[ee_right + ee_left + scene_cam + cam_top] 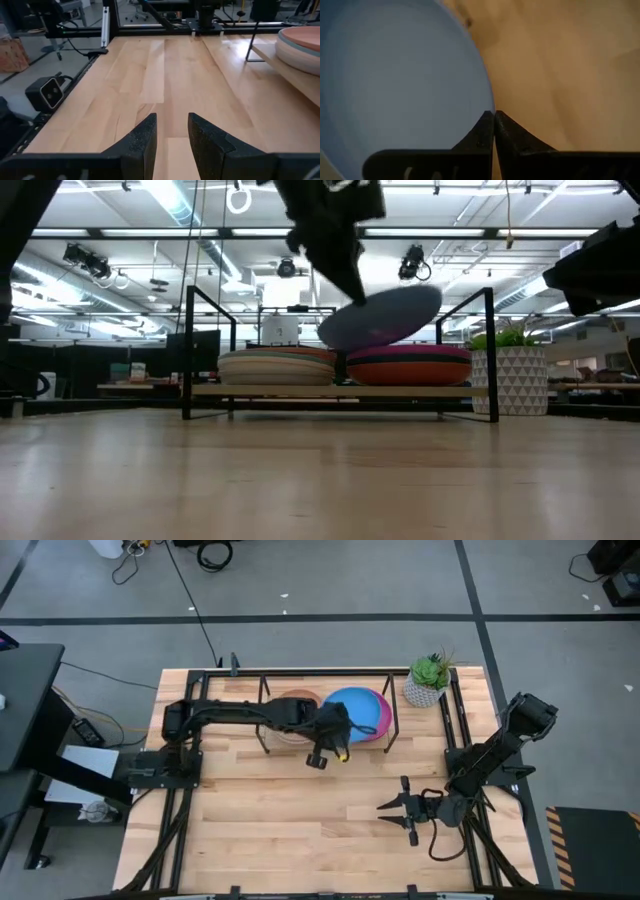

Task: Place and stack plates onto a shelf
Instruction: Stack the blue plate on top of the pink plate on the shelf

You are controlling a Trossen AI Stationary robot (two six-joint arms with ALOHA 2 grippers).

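Observation:
My left gripper (338,736) reaches over the shelf (385,745) and is shut on the blue plate (358,708), which hovers tilted over the right stack, topped by the magenta plate (410,352). In the low view the blue plate (385,315) looks grey-blue. A second stack (275,366) rests on the shelf's left part, with the terracotta plate (293,700) on top. My right gripper (402,810) waits open above the table's near right area, apart from everything. My left gripper pinches the blue plate's rim (489,107) between its two shut fingers (477,137), on the side toward the table's near edge. The fingers slant down at it from above. The plate is lifted clear of the right stack and tilted, with the held edge (335,330) raised.
A potted plant (428,682) in a white patterned pot (510,378) stands just right of the shelf. The shelf's black metal frame (190,350) rises at both ends. Bare wooden tabletop (280,820) stretches in front of the shelf.

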